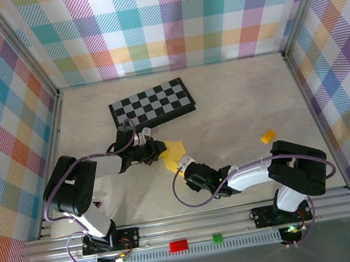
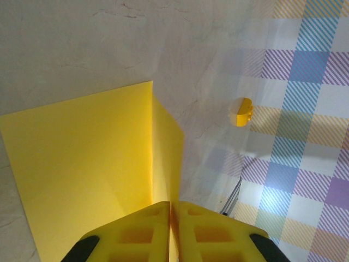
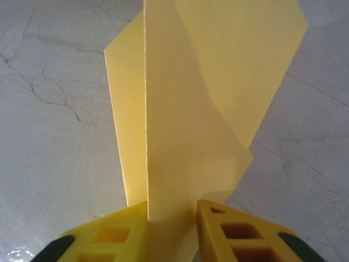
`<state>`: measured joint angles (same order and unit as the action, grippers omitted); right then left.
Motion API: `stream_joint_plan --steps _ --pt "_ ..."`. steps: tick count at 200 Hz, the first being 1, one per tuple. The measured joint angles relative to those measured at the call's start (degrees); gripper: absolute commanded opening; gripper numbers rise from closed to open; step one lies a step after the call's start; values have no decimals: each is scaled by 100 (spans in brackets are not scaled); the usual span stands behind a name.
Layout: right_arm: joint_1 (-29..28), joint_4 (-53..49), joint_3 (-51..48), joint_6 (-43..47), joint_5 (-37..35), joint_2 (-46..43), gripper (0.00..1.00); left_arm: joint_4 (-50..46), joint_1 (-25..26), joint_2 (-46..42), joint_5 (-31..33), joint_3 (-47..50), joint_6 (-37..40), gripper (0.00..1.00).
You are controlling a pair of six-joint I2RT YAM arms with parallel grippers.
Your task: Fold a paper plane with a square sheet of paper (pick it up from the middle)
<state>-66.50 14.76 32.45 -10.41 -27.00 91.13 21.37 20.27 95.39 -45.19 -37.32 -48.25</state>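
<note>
1. Right gripper (image 3: pixel 172 210) — fingers apart, with a raised flap of the yellow square sheet of paper (image 3: pixel 207 98) standing between them.
2. Left gripper (image 2: pixel 172 206) — fingers pressed together on the sheet's folded edge at mid-table.
3. Orange-yellow block (image 1: pixel 267 136) lies well to the right, and the chessboard (image 1: pixel 152 103) lies beyond.

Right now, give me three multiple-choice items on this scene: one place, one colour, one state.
1. The chessboard lies: A beyond the paper; B under the paper; C by the right arm's base.
2. The paper is: A white; B yellow; C blue.
3. The left gripper is: A wide open; B shut on the paper; C shut on nothing.
Answers: A, it lies farther out in the top view; B, yellow in every view; B, its fingers pinch the paper's edge.
</note>
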Motion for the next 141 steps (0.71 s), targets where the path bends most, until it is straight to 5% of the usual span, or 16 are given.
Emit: stream_joint_plan --steps 141 --pt "0 238 -37 -133 -2 -22 25 0 35 0 7 0 -20 10"
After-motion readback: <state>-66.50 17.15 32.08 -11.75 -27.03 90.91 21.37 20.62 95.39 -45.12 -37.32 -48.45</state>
